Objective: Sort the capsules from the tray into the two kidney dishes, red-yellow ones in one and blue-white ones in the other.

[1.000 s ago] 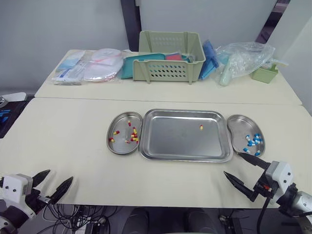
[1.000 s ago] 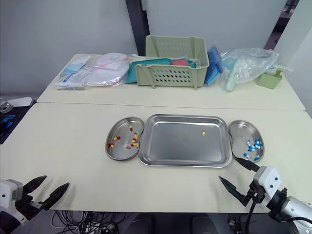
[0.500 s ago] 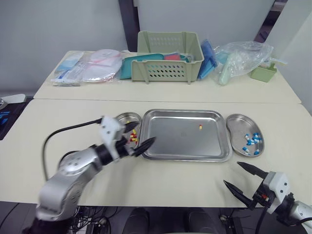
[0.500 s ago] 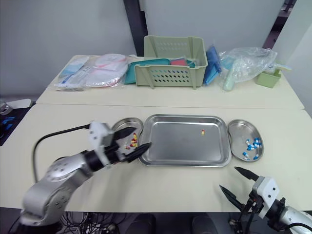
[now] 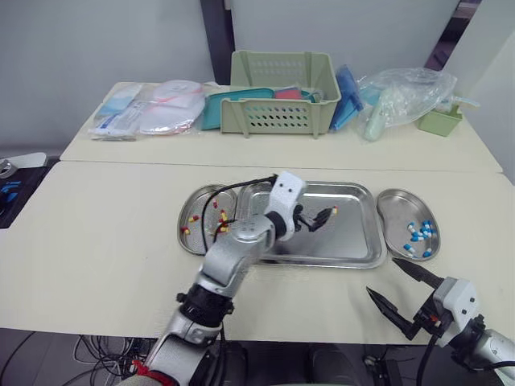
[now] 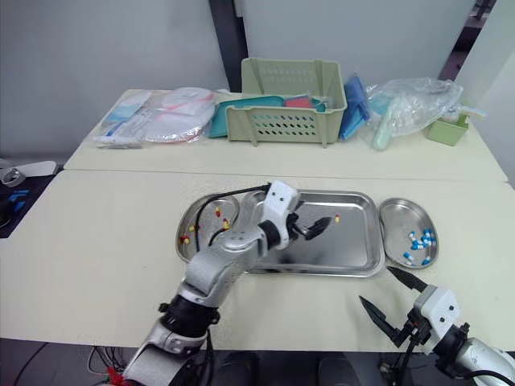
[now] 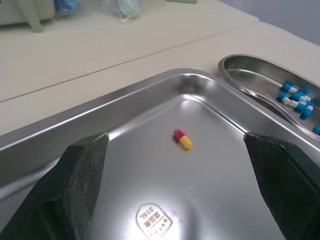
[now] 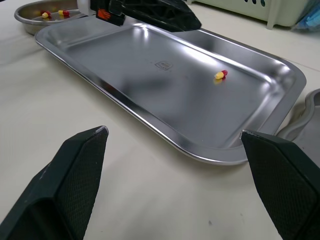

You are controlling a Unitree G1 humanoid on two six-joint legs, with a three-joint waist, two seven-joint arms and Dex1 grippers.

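Steel tray (image 5: 354,240) under wide-spread left gripper (image 5: 319,219), red-yellow capsule (image 7: 182,139) just ahead; right gripper (image 5: 381,274) wide too, arm cut off.

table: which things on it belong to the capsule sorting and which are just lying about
Job: tray, its one red-yellow capsule, left kidney dish, right kidney dish, left gripper.
Lying about: green basket, plastic bag, small green box, wrapped packets.
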